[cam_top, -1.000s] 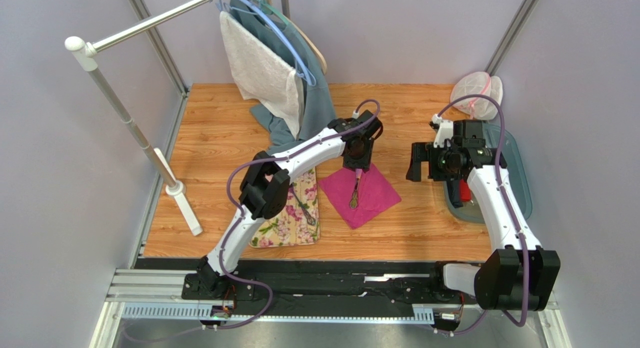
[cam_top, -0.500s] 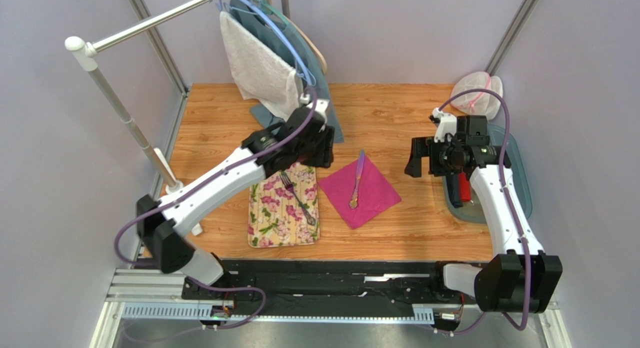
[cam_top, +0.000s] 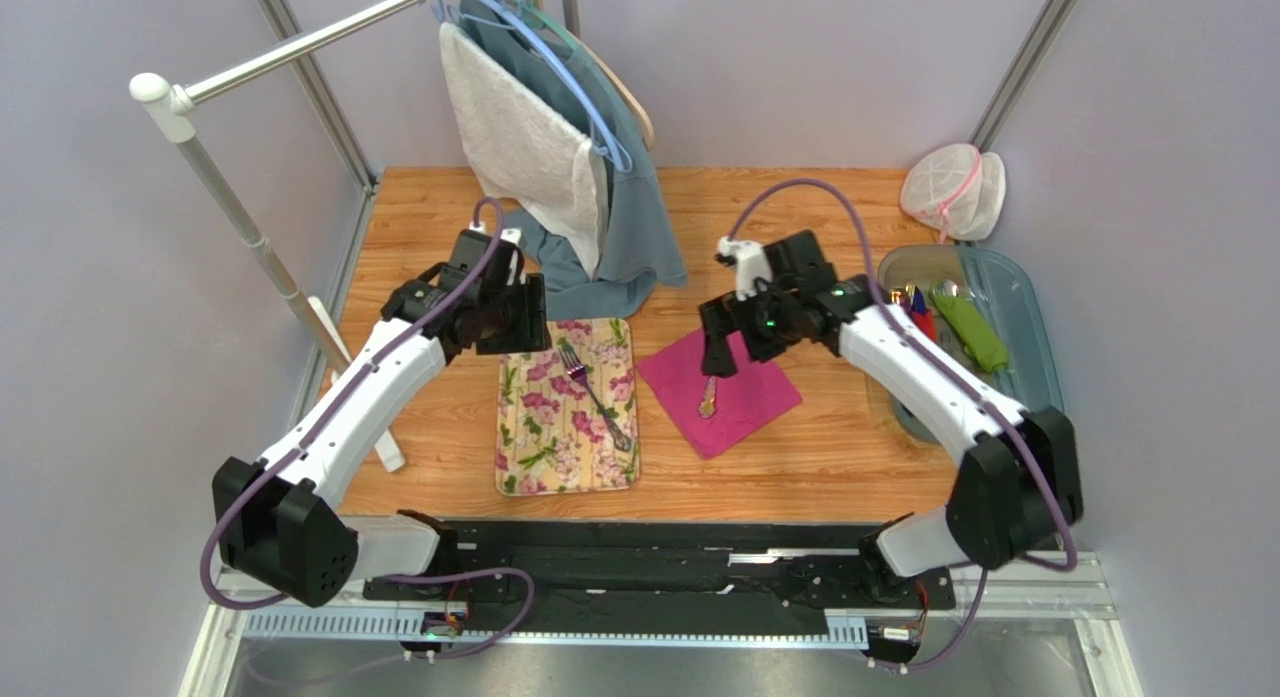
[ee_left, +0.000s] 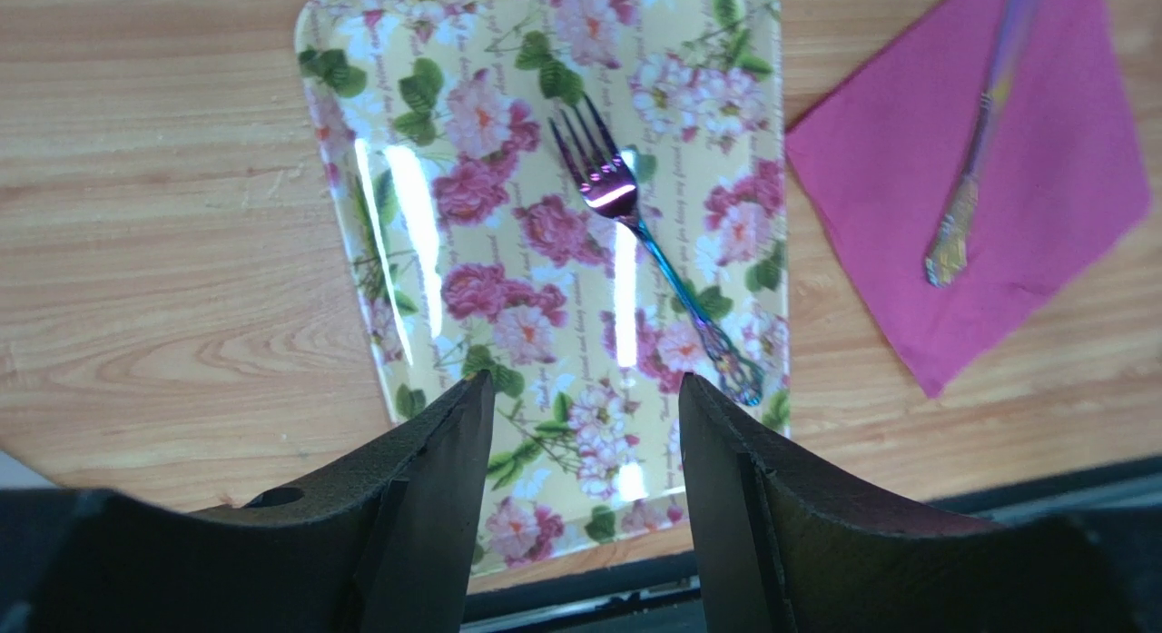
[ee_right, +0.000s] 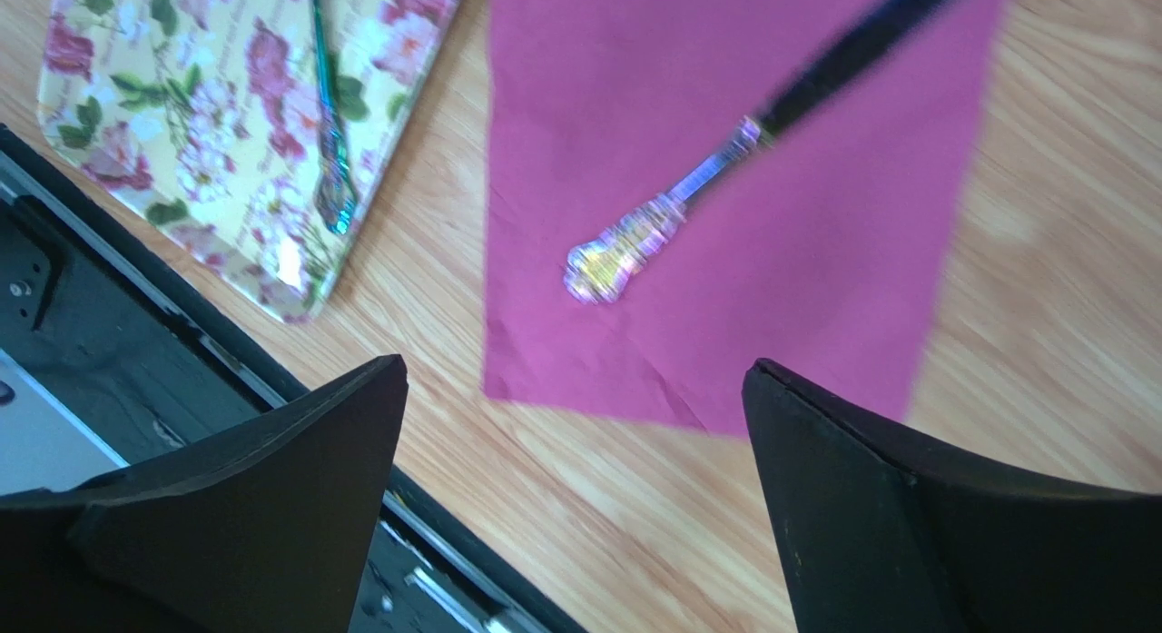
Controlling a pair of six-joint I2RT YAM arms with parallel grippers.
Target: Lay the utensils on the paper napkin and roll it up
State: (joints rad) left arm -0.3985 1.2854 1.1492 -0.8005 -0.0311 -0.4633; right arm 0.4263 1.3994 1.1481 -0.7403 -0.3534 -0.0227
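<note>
Now, your left arm stretches from its base toward 1 o'clock, and the left gripper (ee_left: 584, 412) hangs over the flowered mat (cam_top: 541, 442), claw released, nothing in it. Your right gripper (ee_right: 573, 388) gapes wide and empty over the paper napkin (cam_top: 751, 415). The left wrist view shows the fork (ee_left: 641, 238) tines-up on the mat; a slim utensil (ee_right: 655, 225) lies on the napkin at its 3 o'clock. Beyond, across the wooden table (cam_top: 796, 217), a grey-blue cloth (cam_top: 631, 225) hangs at 12 o'clock.
</note>
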